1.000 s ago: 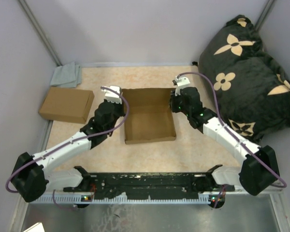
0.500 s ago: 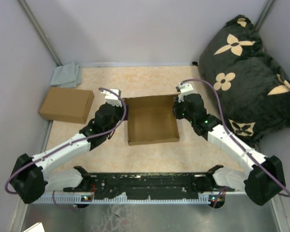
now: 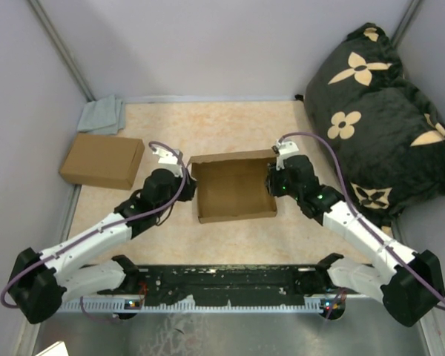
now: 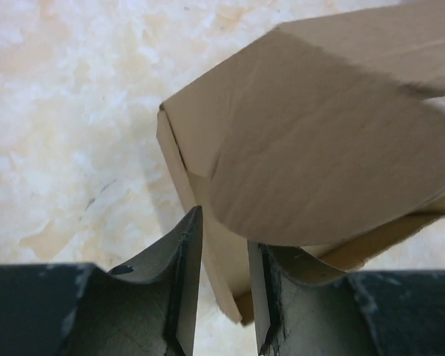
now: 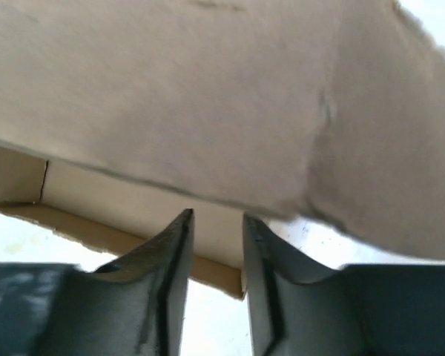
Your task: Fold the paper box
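The box (image 3: pixel 233 189), frame centre, has slid slightly lower-right, its top open. Left gripper (image 4: pixel 224 230) has loosened, jaws parted above the box's left side; right gripper (image 5: pixel 216 216) is open above its right side.

Quick rundown of how I look. My left arm (image 3: pixel 89 239) and right arm (image 3: pixel 360 228) are the same build: white shells on the long links, chunky black housings at the joints, and a big rounded black shoulder block at each outer end. A purple cable (image 3: pixel 185 174) loops off each wrist, right by a little white camera block (image 3: pixel 165 154). Tiny green lights (image 3: pixel 282 185) glow on my right wrist. My fingers (image 4: pixel 179 282) are dark, matte and gently curved, with pale scuffs. Underneath there's a black rail (image 3: pixel 222 280) with a white toothed strip.
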